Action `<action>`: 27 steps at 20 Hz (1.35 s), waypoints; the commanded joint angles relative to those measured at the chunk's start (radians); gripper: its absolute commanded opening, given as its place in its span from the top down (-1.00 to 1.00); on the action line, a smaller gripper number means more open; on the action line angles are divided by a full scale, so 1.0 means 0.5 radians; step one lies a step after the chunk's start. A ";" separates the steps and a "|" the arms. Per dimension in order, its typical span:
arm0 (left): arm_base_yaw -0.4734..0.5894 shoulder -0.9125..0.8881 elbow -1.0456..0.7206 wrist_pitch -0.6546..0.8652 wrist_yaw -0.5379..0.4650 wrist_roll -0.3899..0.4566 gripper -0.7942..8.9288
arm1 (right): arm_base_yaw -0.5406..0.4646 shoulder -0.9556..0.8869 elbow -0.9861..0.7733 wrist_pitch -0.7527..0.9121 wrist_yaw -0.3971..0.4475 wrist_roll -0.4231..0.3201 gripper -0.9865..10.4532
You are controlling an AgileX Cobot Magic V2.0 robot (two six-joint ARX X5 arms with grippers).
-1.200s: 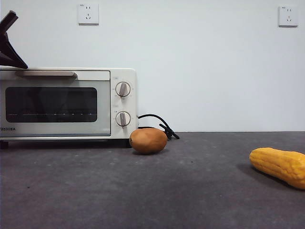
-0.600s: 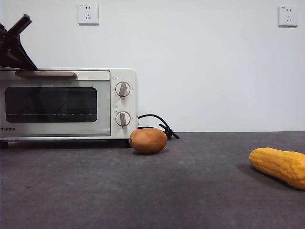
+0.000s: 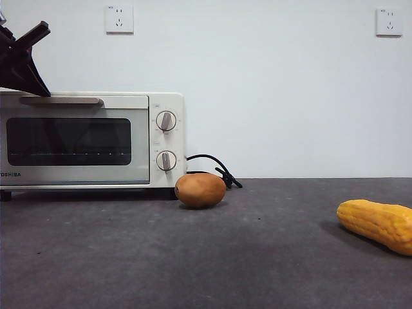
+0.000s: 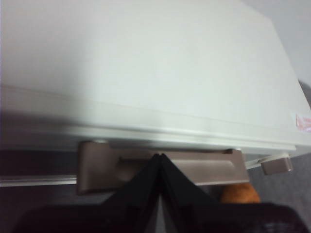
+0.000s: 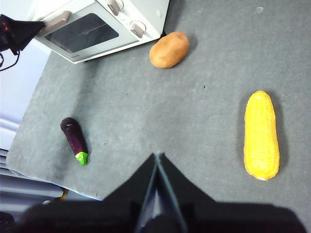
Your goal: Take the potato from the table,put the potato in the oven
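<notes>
The orange-brown potato [image 3: 200, 190] lies on the dark grey table [image 3: 257, 270], just right of the oven's front corner; it also shows as potato [image 5: 168, 49]. The cream oven [image 3: 90, 138] stands at the left with its glass door closed. My left gripper [image 4: 159, 156] is shut and empty, its tip just over the beige handle [image 4: 204, 165]. In the front view the left gripper [image 3: 42, 90] comes in at the top left corner. My right gripper [image 5: 156, 155] hangs shut and empty high above the table, well away from the potato.
A yellow corn cob [image 3: 376, 225] lies at the right, also seen as corn cob [image 5: 261, 135]. A small purple eggplant [image 5: 74, 141] lies near the table's edge. The oven's black cord [image 3: 215, 166] curls behind the potato.
My left gripper has shifted a little to the right and turned above the oven's handle. The potato, corn and oven door have not moved.
</notes>
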 commanded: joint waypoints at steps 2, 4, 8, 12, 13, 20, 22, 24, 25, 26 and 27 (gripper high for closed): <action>-0.040 0.059 -0.052 -0.204 -0.036 0.138 0.85 | 0.002 -0.008 0.011 -0.017 -0.006 0.006 0.82; -0.060 0.059 -0.052 -0.262 -0.053 0.170 0.85 | 0.002 -0.008 0.011 -0.037 -0.006 0.000 0.82; -0.119 0.059 -0.052 -0.380 -0.172 0.237 0.85 | 0.002 -0.024 0.011 -0.079 -0.005 -0.027 0.82; -0.190 0.059 -0.052 -0.488 -0.300 0.297 0.85 | 0.002 -0.089 0.011 -0.127 -0.005 -0.040 0.82; -0.206 0.059 -0.052 -0.512 -0.330 0.307 0.85 | 0.002 -0.109 0.011 -0.137 -0.005 -0.040 0.82; -0.326 0.059 -0.052 -0.568 -0.497 0.320 0.85 | 0.002 -0.275 0.011 -0.217 -0.005 -0.029 0.82; -0.346 0.059 -0.052 -0.581 -0.523 0.320 0.85 | 0.002 -0.307 0.011 -0.262 -0.005 -0.031 0.82; -0.364 0.059 -0.052 -0.593 -0.555 0.321 0.85 | 0.002 -0.343 0.011 -0.308 -0.004 -0.032 0.82; -0.372 0.059 -0.052 -0.600 -0.562 0.321 0.85 | 0.002 -0.356 0.011 -0.324 -0.003 -0.033 0.82; -0.381 0.059 -0.052 -0.610 -0.582 0.321 0.85 | 0.002 -0.376 0.011 -0.340 0.002 -0.037 0.82; -0.388 0.059 -0.052 -0.620 -0.602 0.321 0.85 | 0.002 -0.387 0.011 -0.345 0.011 -0.038 0.82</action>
